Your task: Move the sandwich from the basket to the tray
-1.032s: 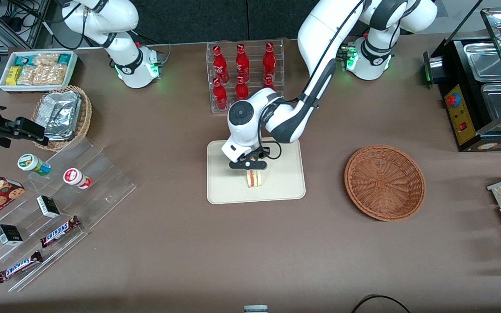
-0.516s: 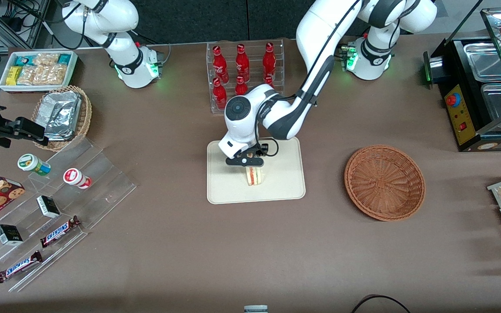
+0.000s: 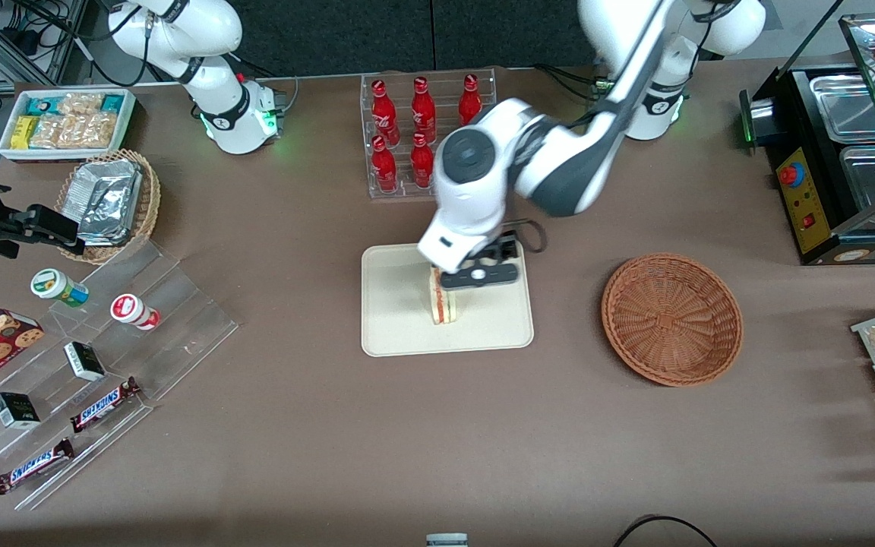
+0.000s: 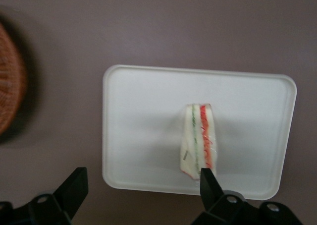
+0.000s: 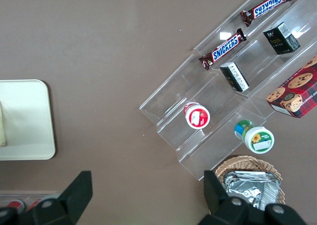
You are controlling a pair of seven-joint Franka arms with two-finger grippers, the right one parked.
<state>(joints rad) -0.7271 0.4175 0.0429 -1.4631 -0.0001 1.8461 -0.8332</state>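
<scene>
The sandwich (image 3: 443,301) (image 4: 198,140), a pale bread wedge with a red and green filling stripe, stands on its edge on the cream tray (image 3: 399,334) (image 4: 143,111). My gripper (image 3: 481,275) (image 4: 141,183) hangs open well above the tray, with nothing between its black fingers (image 4: 74,185). The reddish-brown wicker basket (image 3: 671,319) (image 4: 10,81) sits empty on the table, toward the working arm's end.
A rack of red bottles (image 3: 426,121) stands farther from the front camera than the tray. Toward the parked arm's end are a clear stepped shelf with snacks (image 3: 88,365), a tan basket of foil packets (image 3: 111,199) and a white bin (image 3: 65,121). A black appliance (image 3: 840,152) stands toward the working arm's end.
My gripper let go of the sandwich and rose away from it, shifting toward the basket. The sandwich stays standing on the tray.
</scene>
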